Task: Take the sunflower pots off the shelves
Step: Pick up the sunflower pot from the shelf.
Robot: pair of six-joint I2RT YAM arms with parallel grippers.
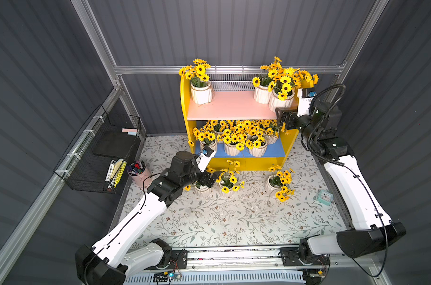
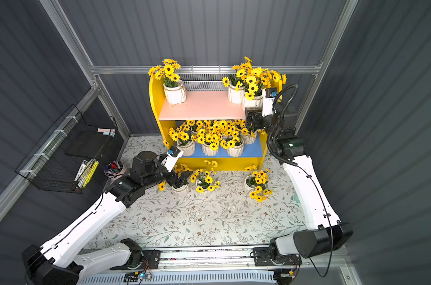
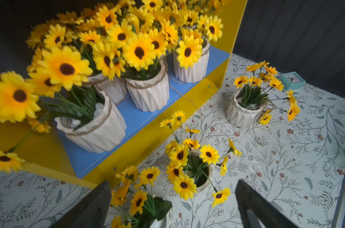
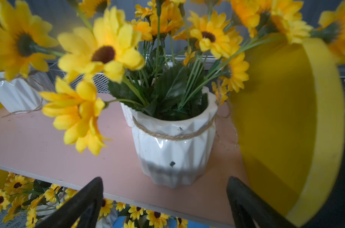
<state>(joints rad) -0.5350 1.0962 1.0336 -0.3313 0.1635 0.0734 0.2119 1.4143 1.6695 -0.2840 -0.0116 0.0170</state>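
Observation:
The shelves point(image 1: 185, 108) hold three sunflower pots on the pink upper board point(image 1: 231, 106) and several crowded on the blue lower board point(image 1: 276, 150). My right gripper point(image 1: 282, 116) point(image 4: 164, 189) is open at the pink board's front edge, just short of the rightmost upper pot point(image 4: 173, 154) beside the yellow side panel point(image 4: 282, 128). Three pots stand on the table in front of the shelves. My left gripper point(image 1: 210, 179) point(image 3: 173, 197) is open above the leftmost of them point(image 3: 161, 222), whose flowers rise between the fingers point(image 3: 96, 205). The other two table pots point(image 3: 199, 177) point(image 3: 240, 114) stand apart.
A black wire rack point(image 1: 98, 153) hangs on the left wall, with a pink cup of markers point(image 1: 138, 174) below it. A teal clock point(image 1: 325, 197) sits at the table's right edge. A white mesh basket point(image 1: 231, 84) hangs behind the upper shelf.

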